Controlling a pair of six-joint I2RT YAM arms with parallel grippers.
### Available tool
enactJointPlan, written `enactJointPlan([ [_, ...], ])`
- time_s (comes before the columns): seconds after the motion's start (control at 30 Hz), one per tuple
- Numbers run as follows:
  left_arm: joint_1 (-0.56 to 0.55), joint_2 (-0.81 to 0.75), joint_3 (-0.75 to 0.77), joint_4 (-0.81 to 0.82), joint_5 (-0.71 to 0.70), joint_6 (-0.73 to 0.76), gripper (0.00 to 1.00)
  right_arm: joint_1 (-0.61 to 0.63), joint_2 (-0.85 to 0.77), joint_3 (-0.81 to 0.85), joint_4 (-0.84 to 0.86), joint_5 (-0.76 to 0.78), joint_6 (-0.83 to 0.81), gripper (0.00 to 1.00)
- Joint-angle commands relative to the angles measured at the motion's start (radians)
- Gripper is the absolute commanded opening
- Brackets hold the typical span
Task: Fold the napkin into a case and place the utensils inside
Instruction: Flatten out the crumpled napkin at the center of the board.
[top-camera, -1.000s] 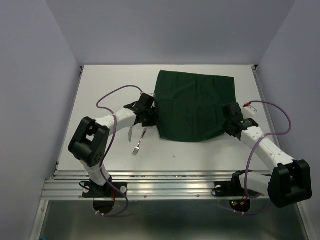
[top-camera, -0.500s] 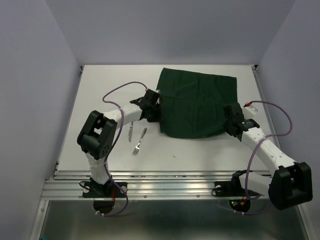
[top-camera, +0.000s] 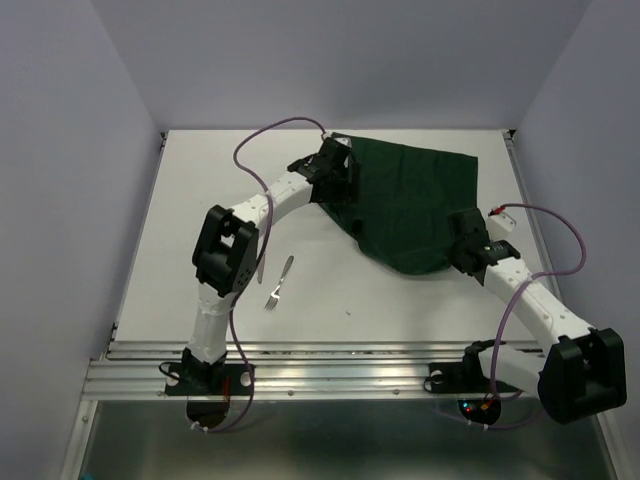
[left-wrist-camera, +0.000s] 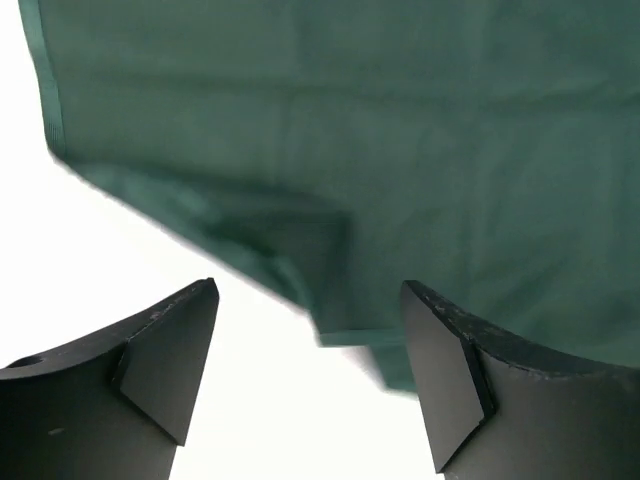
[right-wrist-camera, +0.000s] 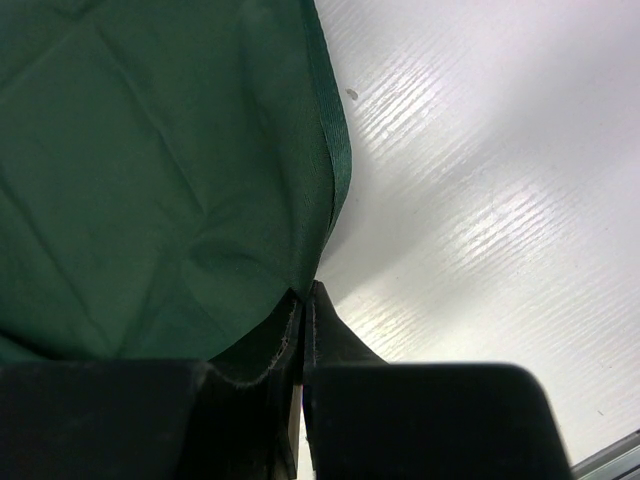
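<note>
We're in the folding stage. The napkin (top-camera: 415, 200) lies far right on the table (top-camera: 200, 190), with its near left side turned over into a slanted edge. The left gripper (left-wrist-camera: 308, 292) hovers over that doubled corner with jaws wide and empty, arm stretched far forward. The right gripper (right-wrist-camera: 304, 300) is pinched tight on the near right hem, arm low and bent. The fork (top-camera: 278, 283) lies apart, by the left arm. Next, we reckon, the left must take a fresh edge and fold again.

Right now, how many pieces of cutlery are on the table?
2. The fork lies left of the napkin, nearer the arm bases; the knife sits just left of the fork, partly hidden by the left arm.
</note>
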Motion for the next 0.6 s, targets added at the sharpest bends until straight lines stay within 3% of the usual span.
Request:
enactJointPlan([
  [0.0, -0.01, -0.022, 0.001, -0.103, -0.088, 0.048, 0.83, -0.008, -0.009, -0.012, -0.007, 0.021, -0.001, 0.01],
  [0.13, -0.009, -0.095, -0.101, -0.062, -0.155, 0.032, 0.73, -0.008, 0.0, -0.019, 0.001, 0.015, -0.002, 0.01],
  [0.3, -0.009, -0.174, -0.269, 0.007, -0.128, -0.001, 0.62, -0.008, 0.019, -0.012, 0.021, 0.003, -0.016, 0.01],
  [0.47, -0.019, -0.182, -0.319, 0.102, -0.03, -0.058, 0.6, -0.008, 0.037, -0.005, 0.028, 0.003, -0.027, 0.01],
  [0.57, -0.036, -0.137, -0.277, 0.102, 0.013, -0.08, 0.66, -0.008, 0.04, 0.0, 0.028, 0.003, -0.034, 0.01],
])
